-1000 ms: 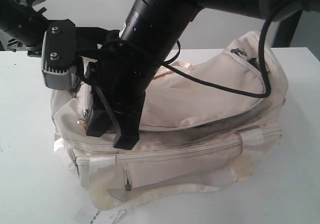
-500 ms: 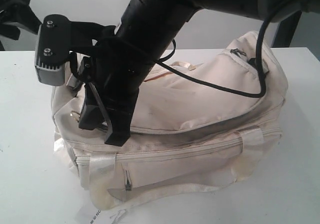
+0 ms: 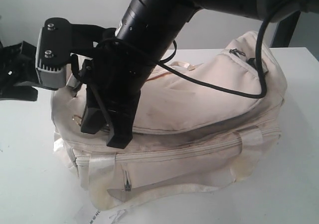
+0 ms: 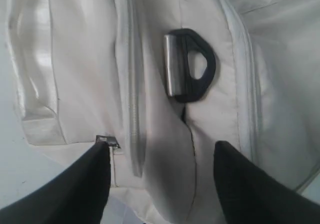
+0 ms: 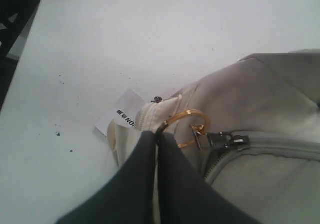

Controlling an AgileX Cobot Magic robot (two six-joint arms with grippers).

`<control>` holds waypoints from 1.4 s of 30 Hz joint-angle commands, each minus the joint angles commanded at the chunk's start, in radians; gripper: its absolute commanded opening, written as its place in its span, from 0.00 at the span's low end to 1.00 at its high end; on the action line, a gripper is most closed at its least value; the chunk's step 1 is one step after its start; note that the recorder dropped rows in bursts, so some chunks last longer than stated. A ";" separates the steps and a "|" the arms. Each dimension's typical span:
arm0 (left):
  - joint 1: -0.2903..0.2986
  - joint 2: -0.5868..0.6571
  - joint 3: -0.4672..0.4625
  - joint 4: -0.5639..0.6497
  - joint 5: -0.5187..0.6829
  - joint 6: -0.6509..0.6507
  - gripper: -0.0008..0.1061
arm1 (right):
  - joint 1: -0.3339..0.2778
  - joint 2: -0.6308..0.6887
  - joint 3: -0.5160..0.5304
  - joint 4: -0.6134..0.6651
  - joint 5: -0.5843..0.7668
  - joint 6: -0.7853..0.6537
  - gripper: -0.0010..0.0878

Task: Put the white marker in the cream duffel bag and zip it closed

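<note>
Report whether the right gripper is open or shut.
Shut: the right gripper has its dark fingers pressed together, no gap, tips at the gold ring.

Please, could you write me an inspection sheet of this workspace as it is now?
Surface: white table, some dark specks.
Job's things: cream duffel bag lying on it; white marker not seen.
Clutter: white paper tag beside the bag's end.
Grippers: right gripper shut at the gold zip ring; left gripper open over the bag, near a black buckle.
Cables: black cable of the right arm, hanging in front of the bag.
Surroundings: pale wall behind the table.
</note>
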 joint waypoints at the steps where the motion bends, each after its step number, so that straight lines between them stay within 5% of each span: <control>1: -0.013 0.000 0.020 0.009 -0.020 0.023 0.60 | 0.000 0.000 0.000 0.000 0.000 0.000 0.01; 10: -0.115 0.000 0.126 -0.061 -0.254 0.161 0.55 | 0.000 0.000 0.000 0.000 -0.002 0.000 0.01; 14: -0.117 0.000 0.126 -0.087 -0.293 0.276 0.04 | 0.000 0.000 0.000 0.000 0.038 0.020 0.01; 15: -0.117 0.000 0.126 -0.116 -0.299 0.300 0.01 | 0.000 0.000 0.000 0.000 0.042 0.027 0.01; 42: -0.117 0.000 0.126 -0.196 -0.308 0.359 0.01 | 0.025 -0.007 0.000 0.007 0.051 0.125 0.01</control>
